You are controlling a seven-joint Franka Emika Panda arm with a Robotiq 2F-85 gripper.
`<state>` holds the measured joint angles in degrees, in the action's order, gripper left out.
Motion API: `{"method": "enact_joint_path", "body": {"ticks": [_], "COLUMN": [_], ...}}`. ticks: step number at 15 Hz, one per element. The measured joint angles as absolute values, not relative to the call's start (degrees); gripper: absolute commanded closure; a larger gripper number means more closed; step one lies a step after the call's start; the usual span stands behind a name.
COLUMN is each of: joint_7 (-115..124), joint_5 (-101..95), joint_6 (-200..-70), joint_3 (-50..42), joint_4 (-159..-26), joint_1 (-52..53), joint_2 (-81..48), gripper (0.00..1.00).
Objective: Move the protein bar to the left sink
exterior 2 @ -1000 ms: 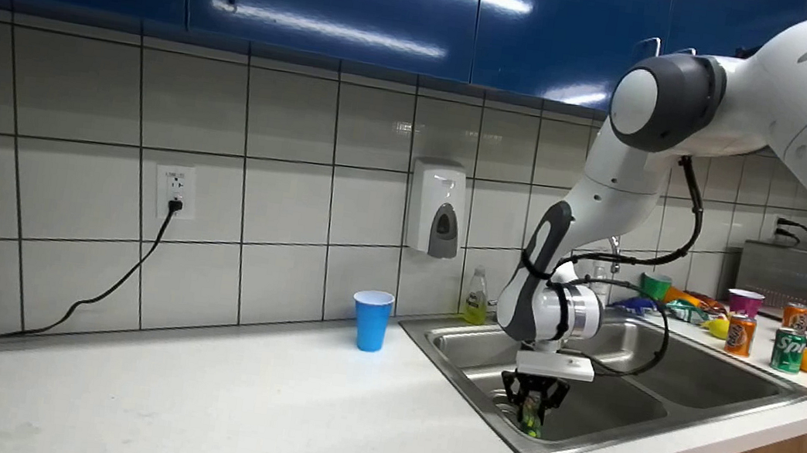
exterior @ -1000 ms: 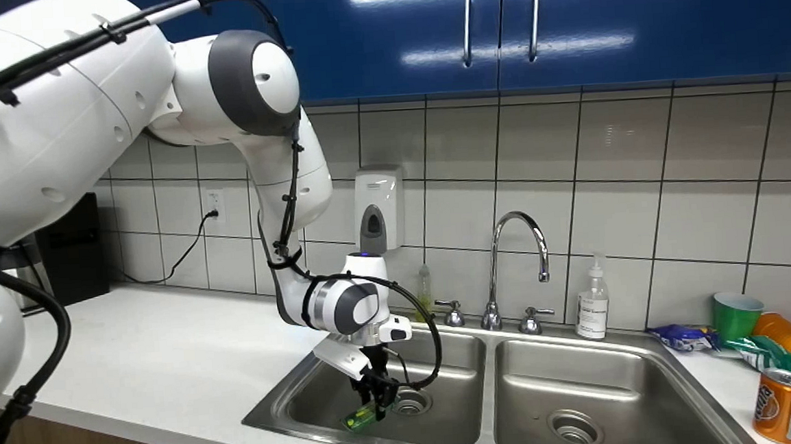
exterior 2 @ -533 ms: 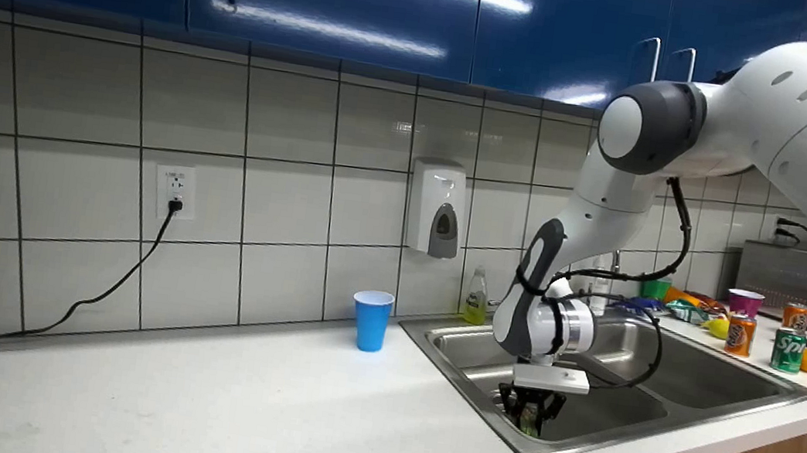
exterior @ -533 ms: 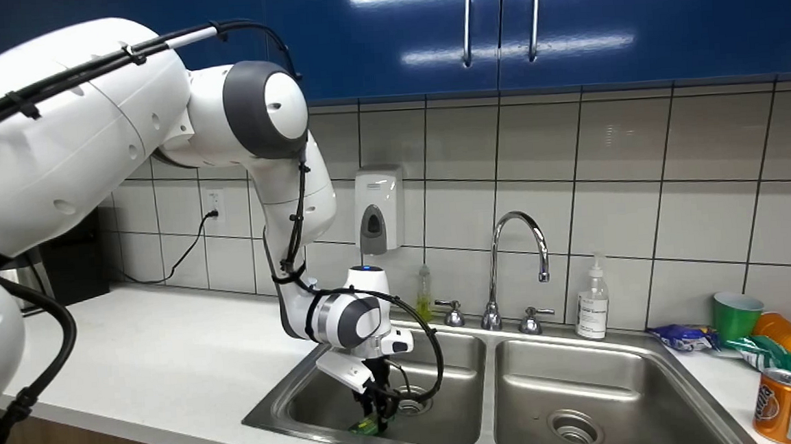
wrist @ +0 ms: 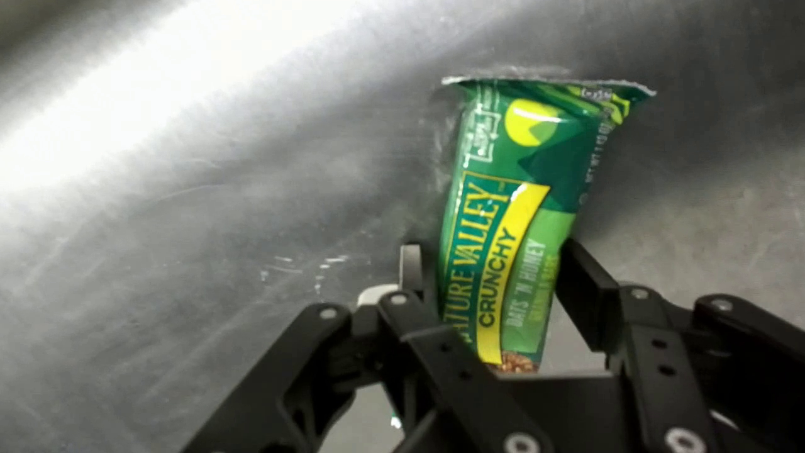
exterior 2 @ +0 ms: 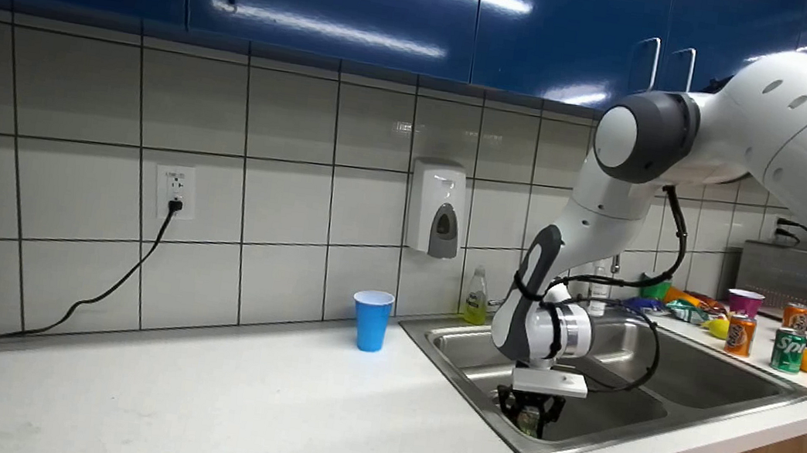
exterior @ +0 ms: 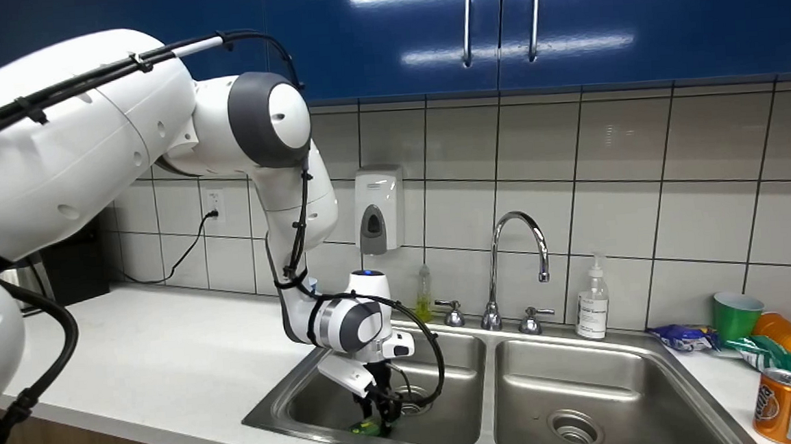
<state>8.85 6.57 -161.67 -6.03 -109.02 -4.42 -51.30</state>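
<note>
The protein bar, in a green and yellow wrapper, is between the two black fingers in the wrist view, just above or against the steel bottom; I cannot tell which. It shows small and partly hidden by the fingers in both exterior views. My gripper is part open and opening round the bar's sides, with the bar tilted a little between the fingers. In an exterior view, the gripper is down inside the left sink, near its front wall and in front of its drain.
The right basin lies past a steel divider. The faucet stands behind the sink. A blue cup and a dish soap bottle stand near the back wall. Cans and snack packets lie beyond the right basin.
The arm and gripper have moved down, deeper into the left sink, with the bar between the fingers. The bar has sunk slightly with it, mostly in the first half second.
</note>
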Motion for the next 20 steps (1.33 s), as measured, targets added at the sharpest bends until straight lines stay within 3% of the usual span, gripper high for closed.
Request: {"method": "enact_joint_path", "body": {"ticks": [2,20], "joint_7": [8.9,9.7], "joint_5": [6.6,6.5], "joint_6": [-161.7,-162.0], "joint_3": [-6.1,-7.5], "joint_4": [-109.0,-118.9], "joint_1": [-4.4,-1.9], "joint_2": [-51.5,-35.8], "gripper": [0.0,0.0]}}
